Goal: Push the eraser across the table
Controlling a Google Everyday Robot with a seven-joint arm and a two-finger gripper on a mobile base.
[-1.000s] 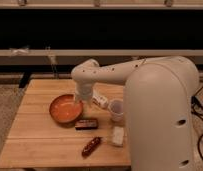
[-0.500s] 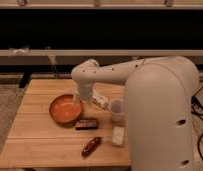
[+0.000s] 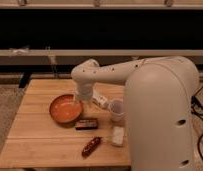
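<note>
matt wood table, glossy bowl, matt dark eraser, smooth plastic-looking arm.

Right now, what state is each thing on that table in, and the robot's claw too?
orange bowl, upright.
gripper, open, empty, low over the bowl's right rim.
eraser, lying flat, untouched, just in front of the bowl.
cup, upright.
reddish-brown oblong object, lying flat.
white packet, lying flat.

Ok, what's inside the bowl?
The bowl looks empty: only its orange inside shows. The claw hangs over its camera-right rim and hides that part. The eraser lies outside, in front.
</note>
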